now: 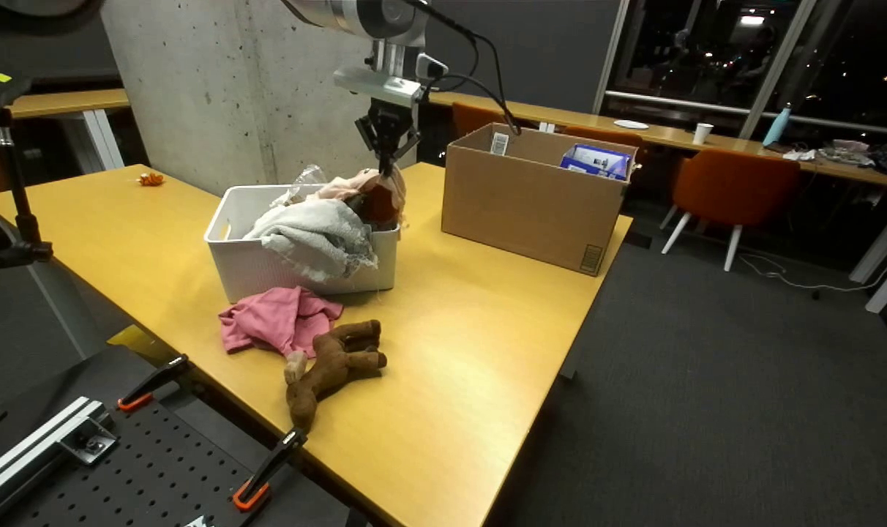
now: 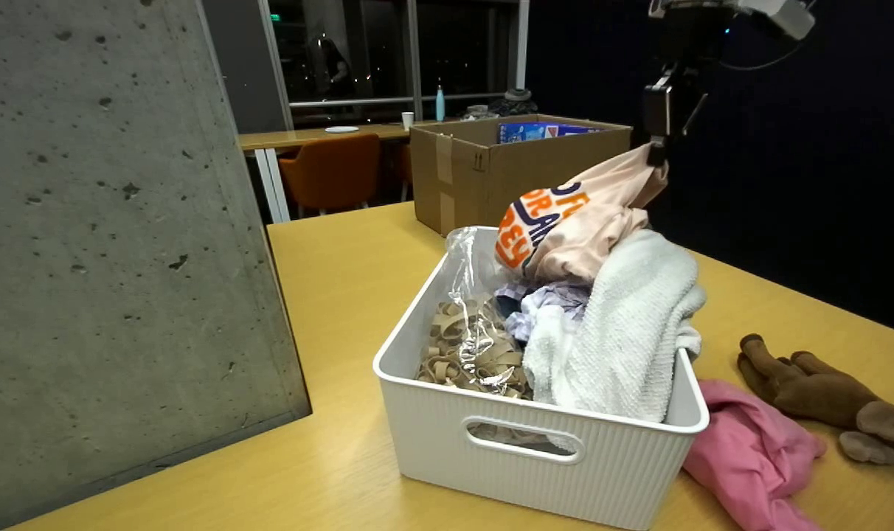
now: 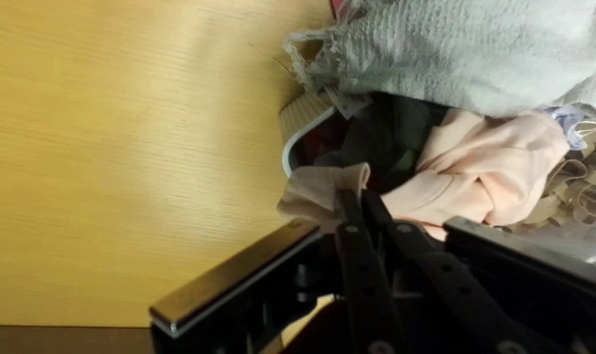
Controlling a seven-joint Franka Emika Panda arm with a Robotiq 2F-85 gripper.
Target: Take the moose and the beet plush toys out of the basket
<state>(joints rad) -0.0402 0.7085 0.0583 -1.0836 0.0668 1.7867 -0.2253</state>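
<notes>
Moose (image 1: pixel 334 366) on table (image 1: pixel 451 329), well apart from pincer (image 1: pixel 386 167); pincer pinching peach cloth (image 2: pixel 591 236) above basket (image 2: pixel 432 435).

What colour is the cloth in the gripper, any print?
The gripped cloth is pale peach with orange and navy lettering; clearest in an exterior view.

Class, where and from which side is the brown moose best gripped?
Probably across the torso of the moose, from above: it lies low, torso uncovered and thicker than its legs, and the pink cloth lies close beside it.
</notes>
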